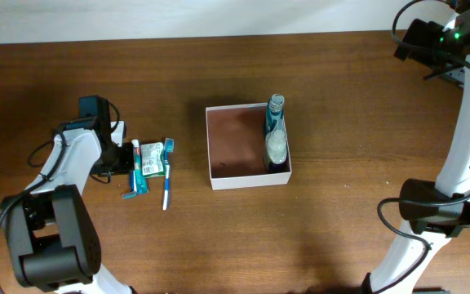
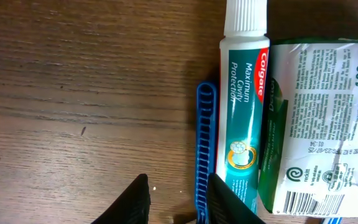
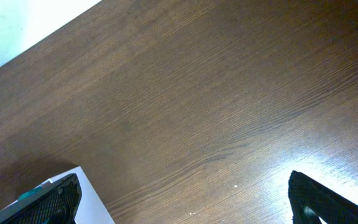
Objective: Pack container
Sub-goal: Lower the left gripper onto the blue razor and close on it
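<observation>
The container [image 1: 216, 147] is a white-walled square box with a reddish-brown floor at mid-table. Bottles [image 1: 276, 135] lie along its right wall. Left of it, a Colgate toothpaste tube [image 1: 137, 166] [image 2: 244, 106], a green-and-white packet [image 1: 152, 160] [image 2: 322, 124] and a toothbrush [image 1: 167, 180] lie on the wood. My left gripper [image 1: 125, 158] [image 2: 179, 202] hangs low at the tube's end, open a little. Bare wood fills most of its gap, and a blue ridged strip [image 2: 205, 137] lies along its right finger [image 2: 229, 202]. My right gripper [image 3: 185, 205] is wide open over bare table.
The right arm's base [image 1: 439, 208] stands at the table's near edge, its links rising to the far right corner. A white corner [image 3: 95, 202] shows beside the right gripper's left finger. A small blue item [image 1: 129, 194] lies below the toothpaste. The table's far edge [image 3: 42, 37] is close.
</observation>
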Tool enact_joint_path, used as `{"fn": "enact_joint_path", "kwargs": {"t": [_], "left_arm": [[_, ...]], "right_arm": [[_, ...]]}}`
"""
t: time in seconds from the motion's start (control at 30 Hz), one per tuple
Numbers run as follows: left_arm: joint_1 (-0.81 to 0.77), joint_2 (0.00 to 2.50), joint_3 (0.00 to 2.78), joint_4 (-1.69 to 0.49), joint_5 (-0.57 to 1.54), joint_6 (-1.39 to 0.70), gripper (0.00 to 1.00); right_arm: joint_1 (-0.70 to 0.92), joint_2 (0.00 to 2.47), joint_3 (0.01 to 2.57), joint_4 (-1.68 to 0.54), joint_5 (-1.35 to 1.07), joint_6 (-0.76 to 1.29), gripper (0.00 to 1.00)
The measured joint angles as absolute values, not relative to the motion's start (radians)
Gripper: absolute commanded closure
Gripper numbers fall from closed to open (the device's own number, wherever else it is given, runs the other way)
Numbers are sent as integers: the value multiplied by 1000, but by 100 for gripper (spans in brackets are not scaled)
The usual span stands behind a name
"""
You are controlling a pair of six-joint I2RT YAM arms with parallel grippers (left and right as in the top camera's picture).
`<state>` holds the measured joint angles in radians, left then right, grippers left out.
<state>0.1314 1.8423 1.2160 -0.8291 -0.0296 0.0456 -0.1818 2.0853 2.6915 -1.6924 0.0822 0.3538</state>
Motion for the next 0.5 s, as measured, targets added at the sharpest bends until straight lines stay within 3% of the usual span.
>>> {"fn": "enact_joint_path", "kwargs": {"t": [0.5], "left_arm": [[131,1842,1216,-828,12,46,69]], "right_arm": [[-182,2085,2692,-1693,82,354,1]]}}
